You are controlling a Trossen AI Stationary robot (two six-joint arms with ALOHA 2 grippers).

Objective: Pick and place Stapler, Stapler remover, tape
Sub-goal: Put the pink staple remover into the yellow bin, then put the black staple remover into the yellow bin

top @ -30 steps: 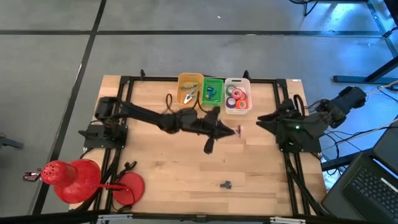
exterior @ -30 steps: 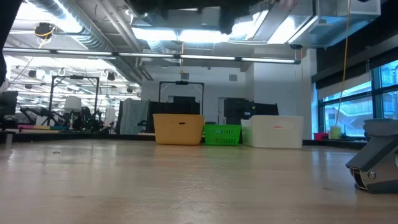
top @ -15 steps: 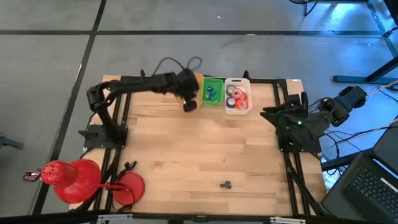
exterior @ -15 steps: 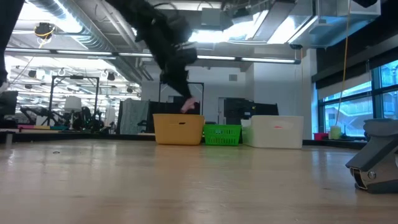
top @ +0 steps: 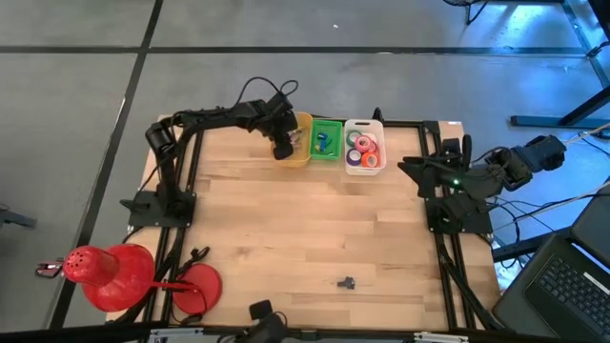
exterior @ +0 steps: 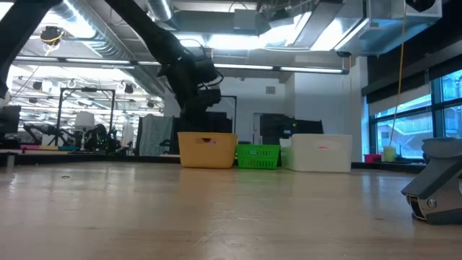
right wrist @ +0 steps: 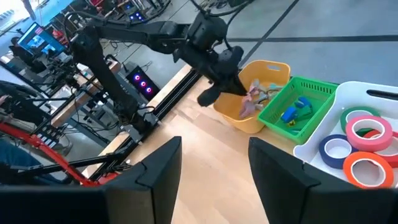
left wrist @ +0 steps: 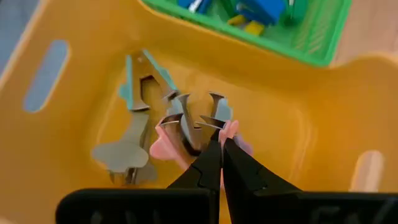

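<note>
My left gripper (top: pixel 284 151) hangs over the yellow bin (top: pixel 297 143) at the table's far edge, pointing steeply down into it and shut on a pink stapler remover (left wrist: pixel 186 140). A teal-grey stapler remover (left wrist: pixel 134 118) lies on the bin's floor beside it. A blue stapler (top: pixel 322 143) sits in the green basket (top: pixel 329 126). Rolls of tape (top: pixel 362 148) lie in the white bin (top: pixel 364 170). My right gripper (right wrist: pixel 214 168) waits open above the table's right side, nothing between its fingers. My left gripper has its shut fingertips (left wrist: pixel 211 155) on the pink stapler remover's body (left wrist: pixel 231 132), just below its metal claws. The fingers come from above, slanting down into the yellow bin. The fingers hide the exact spot, and I cannot tell whether the remover rests on the bin floor.
The three bins stand in a row at the far edge. A small dark object (top: pixel 346 282) lies on the wood near the front edge. Large red round things (top: pixel 105 272) stand at the near left corner. A laptop (top: pixel 572 286) sits beyond the right edge.
My left arm has swung from the middle of the table toward the far edge, over the yellow bin, and has tipped from nearly level to steeply down, staying shut with the pink remover at its tips. My right arm has stayed near its place.
</note>
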